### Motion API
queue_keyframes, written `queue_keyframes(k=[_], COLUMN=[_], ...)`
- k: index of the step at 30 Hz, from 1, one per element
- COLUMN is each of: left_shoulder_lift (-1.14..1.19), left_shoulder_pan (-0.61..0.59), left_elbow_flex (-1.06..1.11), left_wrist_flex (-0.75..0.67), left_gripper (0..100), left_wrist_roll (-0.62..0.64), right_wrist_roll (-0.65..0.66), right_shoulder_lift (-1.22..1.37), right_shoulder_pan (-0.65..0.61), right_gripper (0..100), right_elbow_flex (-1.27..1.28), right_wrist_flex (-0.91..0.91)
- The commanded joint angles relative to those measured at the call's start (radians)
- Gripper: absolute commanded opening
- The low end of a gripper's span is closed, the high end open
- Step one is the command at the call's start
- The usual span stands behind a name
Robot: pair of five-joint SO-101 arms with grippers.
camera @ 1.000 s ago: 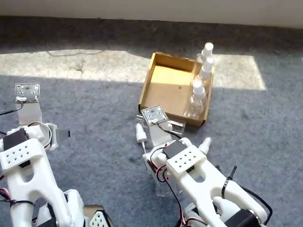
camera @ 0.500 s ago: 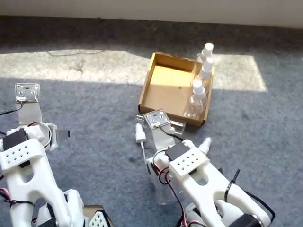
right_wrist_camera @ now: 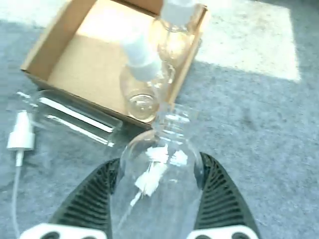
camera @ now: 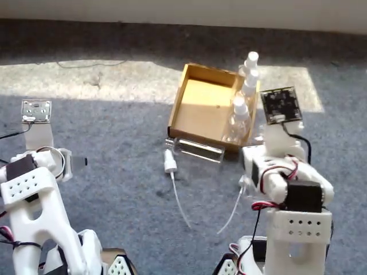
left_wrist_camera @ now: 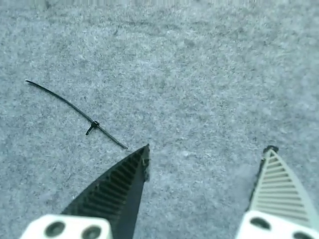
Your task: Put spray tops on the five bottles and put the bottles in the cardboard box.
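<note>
My right gripper (right_wrist_camera: 159,162) is shut on a clear open-necked bottle (right_wrist_camera: 159,149), held just short of the cardboard box (right_wrist_camera: 75,59). In the high view the right arm (camera: 287,177) stands by the near right corner of the box (camera: 178,106). Three bottles with white spray tops (camera: 241,112) stand along the box's right wall. Another clear bottle (camera: 198,150) lies on the carpet against the box's front. A loose spray top (camera: 169,163) with a long tube lies beside it. A second tube (camera: 232,209) trails left of the right arm. My left gripper (left_wrist_camera: 207,149) hangs open over bare carpet.
A black zip tie (left_wrist_camera: 75,110) lies on the grey carpet ahead of the left gripper. The left arm (camera: 34,189) stands at the near left, far from the box. A sunlit strip crosses the carpet behind the box.
The right arm has swung from the middle foreground to the right, near the box, taking a clear bottle along. The lying bottle is now uncovered. The left arm has barely moved.
</note>
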Motion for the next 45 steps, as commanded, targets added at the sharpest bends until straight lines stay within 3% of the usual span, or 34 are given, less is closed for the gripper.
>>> queue_keyframes(k=[1, 6, 11, 15, 19, 26, 33, 36, 45], left_shoulder_lift=[-0.007, -0.007, -0.001, 0.002, 0.002, 0.002, 0.001, -0.002, -0.005], left_shoulder_pan=[0.14, 0.308, 0.475, 0.628, 0.743, 0.691, 0.671, 0.671, 0.657], left_elbow_flex=[-0.025, -0.097, -0.193, -0.268, -0.289, -0.255, -0.174, -0.165, -0.16], left_wrist_flex=[0.066, 0.164, 0.241, 0.255, 0.25, 0.241, 0.18, 0.18, 0.186], left_gripper=[32, 32, 32, 32, 32, 32, 32, 32, 32], left_wrist_roll=[0.005, 0.06, 0.135, 0.221, 0.319, 0.324, 0.324, 0.324, 0.322], right_wrist_roll=[0.083, 0.163, 0.342, 0.554, 0.591, 0.583, 0.505, 0.5, 0.365], right_shoulder_lift=[0.09, 0.358, 0.602, 0.757, 0.875, 1.003, 1.006, 1.003, 0.951], right_shoulder_pan=[0.171, 0.335, 0.455, 0.499, 0.501, 0.493, 0.495, 0.493, 0.493], right_gripper=[1.0, 1.0, 1.0, 1.0, 1.0, 2.2, 22.7, 26.5, 26.9], right_elbow_flex=[-0.05, -0.048, -0.047, -0.047, -0.048, -0.053, -0.047, -0.05, -0.262], right_wrist_flex=[-0.071, -0.22, -0.367, -0.438, -0.509, -0.602, -0.601, -0.591, -0.292])
